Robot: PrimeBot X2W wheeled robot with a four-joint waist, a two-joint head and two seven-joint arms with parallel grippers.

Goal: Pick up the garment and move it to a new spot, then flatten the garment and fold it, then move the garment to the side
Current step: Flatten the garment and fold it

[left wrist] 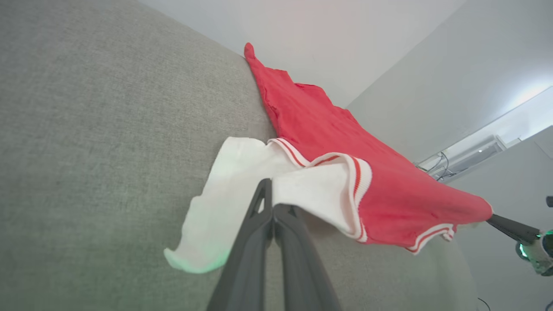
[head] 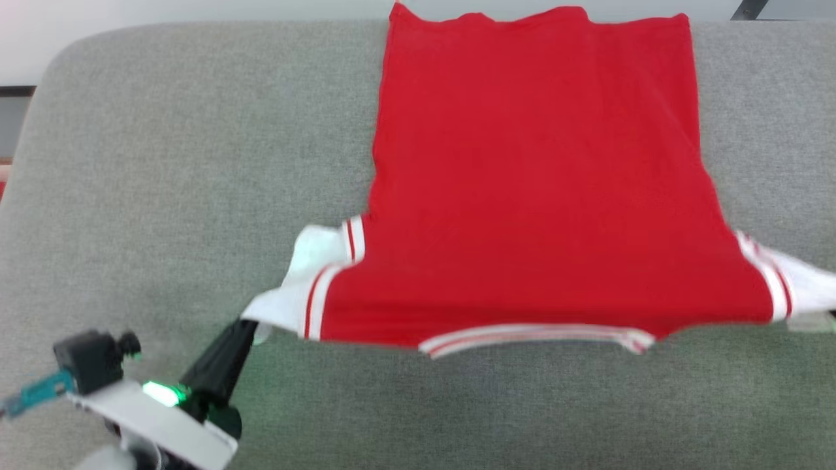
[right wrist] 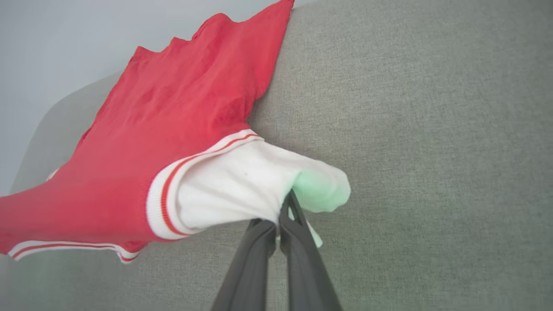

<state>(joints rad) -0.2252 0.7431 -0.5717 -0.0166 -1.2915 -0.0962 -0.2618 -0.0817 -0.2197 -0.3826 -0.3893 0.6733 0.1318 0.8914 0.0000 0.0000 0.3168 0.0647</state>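
Head view: left hand (head: 250, 328) grips garment (head: 535, 183).

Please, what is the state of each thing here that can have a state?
garment: unfolded, spread out, near edge lifted off the grey surface.
left gripper: shut on one white sleeve.
right gripper: shut on the other white sleeve.

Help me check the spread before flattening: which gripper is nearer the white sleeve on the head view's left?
Left. The left gripper is shut on that sleeve; the right gripper pinches the opposite sleeve, across the red shirt.
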